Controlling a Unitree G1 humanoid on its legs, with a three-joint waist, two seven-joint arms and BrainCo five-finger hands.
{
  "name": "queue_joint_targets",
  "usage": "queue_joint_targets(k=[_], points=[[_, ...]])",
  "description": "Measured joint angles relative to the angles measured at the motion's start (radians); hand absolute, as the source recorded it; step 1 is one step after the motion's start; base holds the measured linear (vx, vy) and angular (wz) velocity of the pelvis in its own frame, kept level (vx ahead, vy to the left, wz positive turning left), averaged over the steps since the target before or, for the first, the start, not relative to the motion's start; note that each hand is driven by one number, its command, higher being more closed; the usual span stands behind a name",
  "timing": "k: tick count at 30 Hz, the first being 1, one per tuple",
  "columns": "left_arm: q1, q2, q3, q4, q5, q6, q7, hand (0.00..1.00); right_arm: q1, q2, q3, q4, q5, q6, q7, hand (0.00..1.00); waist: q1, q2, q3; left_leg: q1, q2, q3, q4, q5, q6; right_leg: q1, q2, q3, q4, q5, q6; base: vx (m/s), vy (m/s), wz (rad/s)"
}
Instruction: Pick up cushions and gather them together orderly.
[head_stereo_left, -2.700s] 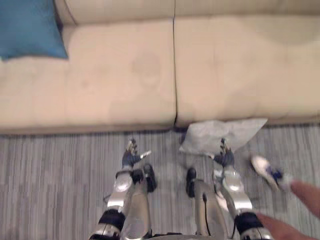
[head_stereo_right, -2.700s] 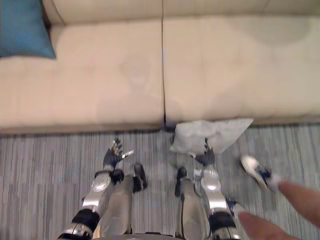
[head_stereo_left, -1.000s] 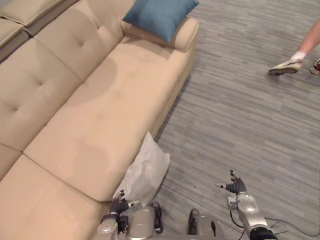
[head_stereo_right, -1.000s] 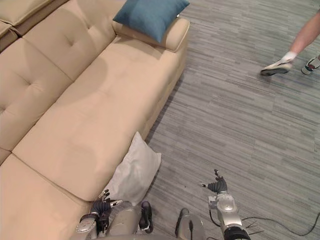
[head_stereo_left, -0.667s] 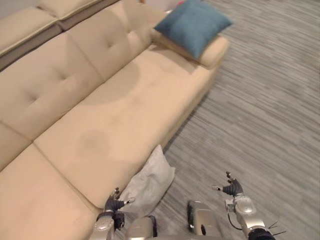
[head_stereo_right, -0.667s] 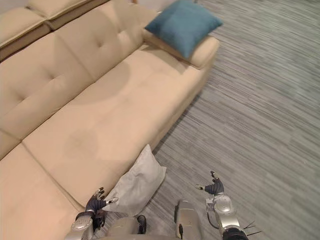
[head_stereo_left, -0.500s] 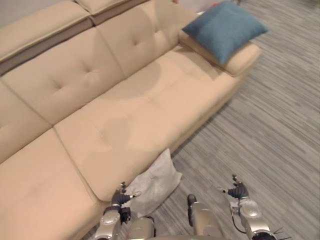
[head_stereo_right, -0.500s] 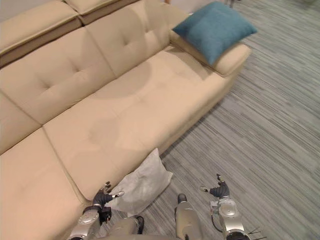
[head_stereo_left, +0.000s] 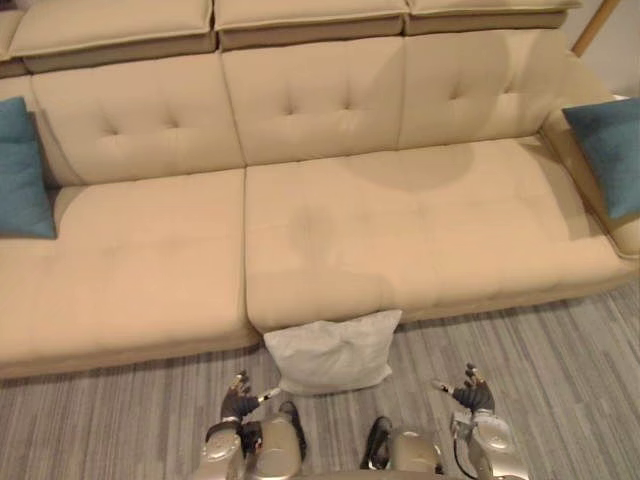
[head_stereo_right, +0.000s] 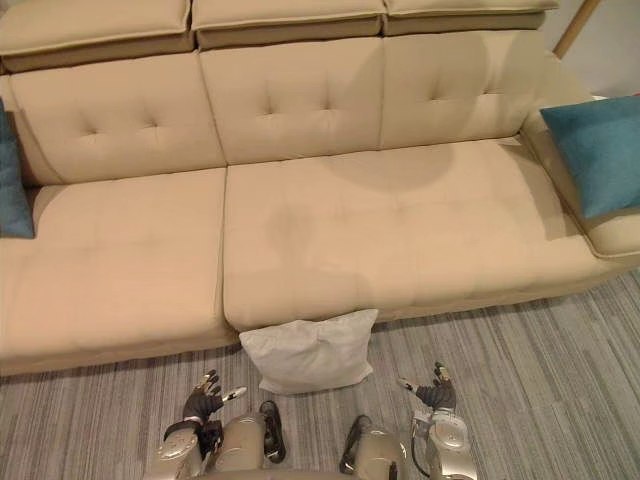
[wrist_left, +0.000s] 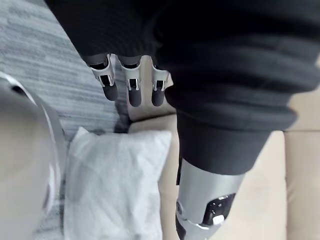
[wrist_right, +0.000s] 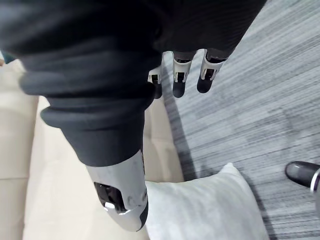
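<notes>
A pale grey cushion (head_stereo_left: 335, 350) stands on the floor, leaning against the front of the beige sofa (head_stereo_left: 330, 220) at its middle. One blue cushion (head_stereo_left: 20, 170) sits at the sofa's left end and another blue cushion (head_stereo_left: 610, 150) lies on the right armrest. My left hand (head_stereo_left: 240, 402) hangs low, open and holding nothing, just left of the grey cushion. My right hand (head_stereo_left: 474, 394) is open and holding nothing to the cushion's right, a little further off. In the left wrist view relaxed fingers (wrist_left: 130, 87) hang over the floor near the grey cushion (wrist_left: 115, 185). The right wrist view shows the same cushion (wrist_right: 210, 210).
Grey striped carpet (head_stereo_left: 580, 360) runs along the sofa front on both sides of the cushion. A slanted wooden pole (head_stereo_left: 590, 25) stands behind the sofa's right end. The sofa seat between the blue cushions is bare.
The camera has swung from the sofa's right end to face the sofa squarely. A person's leg and shoe seen earlier are out of view. Both hands stay low and open.
</notes>
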Motion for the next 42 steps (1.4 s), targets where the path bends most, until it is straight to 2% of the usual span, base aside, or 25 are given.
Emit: queue_joint_targets(k=[5,8,10,16,20,25,29,30,31,35,38,42], points=[[-0.043,0.100,0.001,-0.002,0.000,0.003,0.016,0.00,-0.047,-0.001,-0.004,0.029,0.000,0.003,-0.019,0.00,0.000,-0.010,0.020,-0.112,-0.004,-0.029,0.069,0.003,0.005,-0.088,-0.004,0.015,0.047,0.014,0.002,-0.03,0.063,0.19],[-0.123,0.140,0.002,-0.016,-0.003,-0.001,0.028,0.00,-0.125,-0.022,-0.007,0.021,0.010,-0.002,-0.036,0.00,0.024,-0.014,0.076,-0.171,0.000,-0.030,0.102,-0.001,0.011,-0.161,-0.005,0.038,0.103,0.006,-0.003,-0.11,0.006,-0.05],[-0.175,0.148,0.004,-0.039,-0.019,-0.016,0.039,0.00,-0.178,-0.049,-0.009,0.017,0.022,-0.003,-0.058,0.00,0.024,-0.011,0.110,-0.251,0.014,-0.032,0.140,-0.010,0.024,-0.244,-0.017,0.035,0.157,-0.010,-0.016,-0.16,-0.038,0.07],[-0.368,0.146,0.046,-0.049,-0.092,-0.024,0.074,0.00,-0.362,-0.101,-0.010,0.017,0.056,-0.002,-0.110,0.00,0.021,-0.011,0.216,-0.516,0.033,-0.060,0.266,-0.008,0.041,-0.507,-0.038,0.038,0.317,-0.028,-0.034,-0.13,-0.012,0.05],[-0.556,0.143,0.070,-0.059,-0.141,-0.040,0.110,0.00,-0.564,-0.131,0.014,0.017,0.059,-0.002,-0.149,0.00,0.018,-0.010,0.285,-0.763,0.050,-0.095,0.403,-0.007,0.059,-0.753,-0.053,0.065,0.477,-0.051,-0.042,-0.08,-0.012,0.03],[-0.710,0.126,0.055,-0.100,-0.157,-0.041,0.132,0.00,-0.772,-0.176,0.073,0.014,0.060,-0.001,-0.173,0.00,0.019,-0.009,0.310,-0.980,0.060,-0.120,0.528,-0.013,0.068,-0.977,-0.072,0.094,0.635,-0.088,-0.058,-0.10,-0.046,0.06],[-0.822,0.106,-0.017,-0.132,-0.157,-0.042,0.156,0.00,-0.939,-0.176,0.142,0.003,0.070,-0.001,-0.209,0.00,0.015,-0.008,0.311,-1.112,0.067,-0.124,0.586,-0.014,0.071,-1.120,-0.086,0.115,0.715,-0.100,-0.066,-0.10,-0.052,0.02],[-0.838,0.099,-0.024,-0.136,-0.157,-0.042,0.156,1.00,-0.956,-0.174,0.149,0.001,0.070,-0.001,-0.214,0.00,0.015,-0.008,0.311,-1.126,0.068,-0.124,0.593,-0.014,0.072,-1.135,-0.087,0.116,0.725,-0.102,-0.068,-0.10,-0.037,0.08],[-0.880,0.087,-0.051,-0.145,-0.156,-0.042,0.160,1.00,-0.987,-0.172,0.171,-0.014,0.070,-0.001,-0.223,1.00,0.014,-0.007,0.311,-1.159,0.070,-0.126,0.610,-0.015,0.075,-1.169,-0.089,0.119,0.746,-0.104,-0.073,-0.09,-0.027,0.03],[-0.940,0.086,-0.077,-0.174,-0.156,-0.040,0.218,1.00,-1.060,-0.126,0.203,-0.027,0.067,0.002,-0.266,1.00,-0.008,-0.007,0.311,-1.221,0.085,-0.122,0.646,-0.014,0.073,-1.236,-0.089,0.129,0.786,-0.104,-0.073,-0.08,-0.011,-0.02],[-0.951,0.101,-0.078,-0.182,-0.156,-0.038,0.262,1.00,-1.060,-0.112,0.216,-0.072,0.068,0.005,-0.301,1.00,-0.010,-0.007,0.311,-1.234,0.101,-0.109,0.668,-0.012,0.081,-1.266,-0.083,0.146,0.811,-0.104,-0.073,-0.06,0.005,-0.10],[-0.938,0.110,-0.080,-0.255,-0.155,-0.019,0.302,1.00,-1.027,-0.104,0.258,-0.160,0.077,0.008,-0.308,1.00,-0.020,-0.007,0.311,-1.230,0.116,-0.113,0.671,-0.005,0.081,-1.262,-0.068,0.144,0.809,-0.100,-0.080,-0.04,0.009,-0.09]])
